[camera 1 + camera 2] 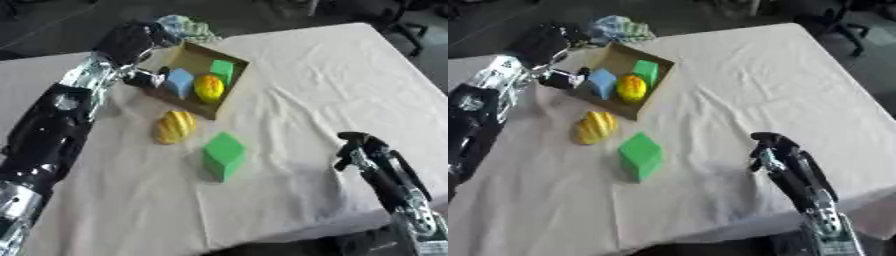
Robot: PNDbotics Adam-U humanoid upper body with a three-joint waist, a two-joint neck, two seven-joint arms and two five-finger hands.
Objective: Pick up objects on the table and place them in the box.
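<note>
the box [229,85] sits toward the far left of the table [332,80], open side up, and already holds a blue block [179,81], a yellow rounded thing [209,88] and a small green block [222,69], packed side by side along its floor. just outside its near wall lies a yellow ridged thing [175,126], and a little nearer to me a bigger green block [224,155] stands on the cloth, apart from it; those two look like what is left to pick up. my left hand [131,42] hangs at the box's far left corner, above the rim, fingers open; i cannot see anything between them, so i judge it empty, probably there because that is where things get dropped in. a crumpled patterned cloth [185,27] lies just behind the box, beyond my left hand. my right hand [770,147] hovers over the lower right of the table, fingers bent over and holding nothing, well apart from both loose pieces, idle. the ridged thing is closest to my left hand, so i'd expect to take it next.
</note>
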